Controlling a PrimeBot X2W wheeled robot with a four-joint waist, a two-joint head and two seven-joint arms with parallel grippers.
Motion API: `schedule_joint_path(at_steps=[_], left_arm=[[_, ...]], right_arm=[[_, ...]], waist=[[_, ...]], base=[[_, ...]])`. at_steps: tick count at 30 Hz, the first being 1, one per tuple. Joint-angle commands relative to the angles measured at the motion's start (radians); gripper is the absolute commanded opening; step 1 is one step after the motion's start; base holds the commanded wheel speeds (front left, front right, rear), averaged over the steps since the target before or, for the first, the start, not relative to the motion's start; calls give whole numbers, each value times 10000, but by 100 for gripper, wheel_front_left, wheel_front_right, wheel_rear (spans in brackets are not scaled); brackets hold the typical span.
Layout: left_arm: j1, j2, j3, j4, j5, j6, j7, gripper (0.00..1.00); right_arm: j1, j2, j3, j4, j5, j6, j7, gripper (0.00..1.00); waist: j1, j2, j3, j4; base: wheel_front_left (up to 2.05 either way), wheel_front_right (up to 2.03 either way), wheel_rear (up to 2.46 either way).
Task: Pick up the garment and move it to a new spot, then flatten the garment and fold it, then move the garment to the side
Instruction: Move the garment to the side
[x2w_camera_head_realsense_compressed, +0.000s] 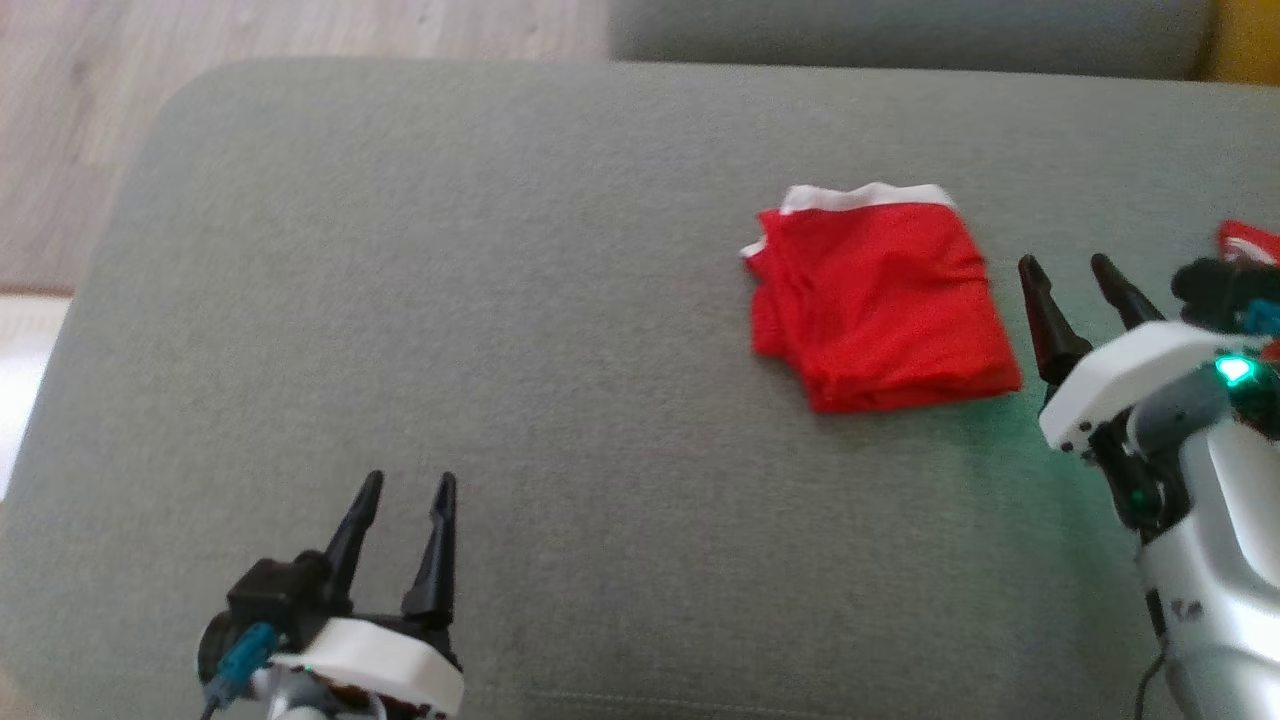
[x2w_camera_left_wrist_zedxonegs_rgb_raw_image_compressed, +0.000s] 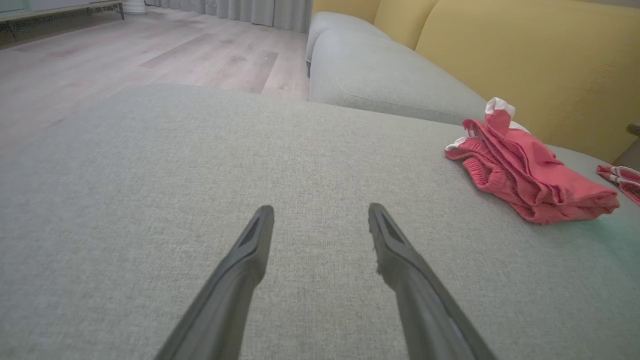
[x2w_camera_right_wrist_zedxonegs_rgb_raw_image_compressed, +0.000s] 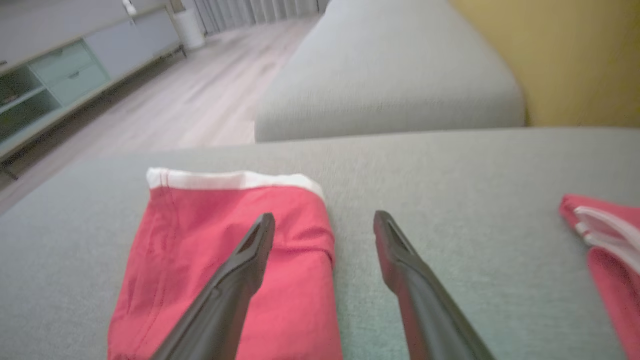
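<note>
Folded garment (x2w_camera_left_wrist_zedxonegs_rgb_raw_image_compressed: 531, 184) on grey cushion (x2w_camera_left_wrist_zedxonegs_rgb_raw_image_compressed: 190, 165)

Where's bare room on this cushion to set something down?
Bare: the wide stretch between the left claw and the folded red garment. Crowded: the right side, with the right claw between that garment and another red piece.

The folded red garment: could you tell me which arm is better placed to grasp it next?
Probably the right: the right gripper hangs open beside the folded red garment, while the left gripper is far across the grey cushion.
</note>
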Motion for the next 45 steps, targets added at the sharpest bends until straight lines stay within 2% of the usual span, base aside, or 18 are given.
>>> schedule_joint_path(at_steps=[1, 7, 9, 13, 14, 15, 18, 22, 25, 26, 32, 38, 45], left_arm=[[-353, 8, 133, -232, -91, 104, -122, 100], [-518, 8, -375, -153, -264, 261, -122, 100], [-517, 8, -449, -169, -301, 322, -122, 100], [-447, 8, -482, -230, -333, 412, -122, 100], [-425, 8, -464, -246, -334, 437, -122, 100], [-412, 8, -431, -262, -342, 479, -122, 100], [-410, 8, -336, -366, -383, 553, -122, 100], [-319, 8, -138, -455, -380, 594, -122, 100], [-306, 8, 15, -529, -351, 568, -122, 100], [-306, 8, 15, -529, -351, 568, -122, 100], [-571, 8, -19, -494, -164, 353, -122, 100], [-745, 8, 19, -399, 116, 191, -122, 100], [-786, 8, 94, -396, 283, 106, -122, 100]], right_arm=[[-535, -161, 174, 72, 153, -9, 392, 100], [-1463, -249, -74, 1832, 98, -9, 1539, 100], [-1695, -296, -280, 2396, -126, -9, 1645, 100], [-2007, 11, -566, 3274, -92, -9, 1801, 100], [-2068, 117, -590, 3370, 68, -9, 1787, 18], [-2133, 231, -628, 3413, 250, -9, 1734, 0], [-2319, 435, -640, 3300, 736, -9, 1501, 0], [-2388, 264, -228, 2912, 948, -9, 1241, 0], [-2513, -187, -38, 2530, 998, -9, 1182, 0], [-2513, -187, -38, 2530, 998, -9, 1182, 0], [-2701, -1402, -204, 1809, 1084, -9, 1461, 0], [-3023, -2159, -803, 2200, 322, -9, 1543, 0], [-3799, -2410, -1333, 3339, -970, -9, 1019, 0]], waist=[[0, 0, 394, 456], [0, 0, 573, 1138], [0, 0, 612, 1281], [0, 0, 621, 1365], [0, 0, 621, 1329], [0, 0, 621, 1249], [0, 0, 640, 798], [0, 0, 557, -278], [0, 0, 572, -1174], [0, 0, 572, -1174], [0, 0, 813, -2363], [0, 0, 1112, -2638], [0, 0, 1463, -2215]], base=[[0, 0, 0], [0, 0, 0], [0, 0, 0], [0, 0, 0], [0, 0, 0], [0, 0, 0], [0, 0, 0], [0, 0, 0], [0, 0, 0], [0, 0, 0], [0, 0, 0], [0, 0, 0], [0, 0, 0]])
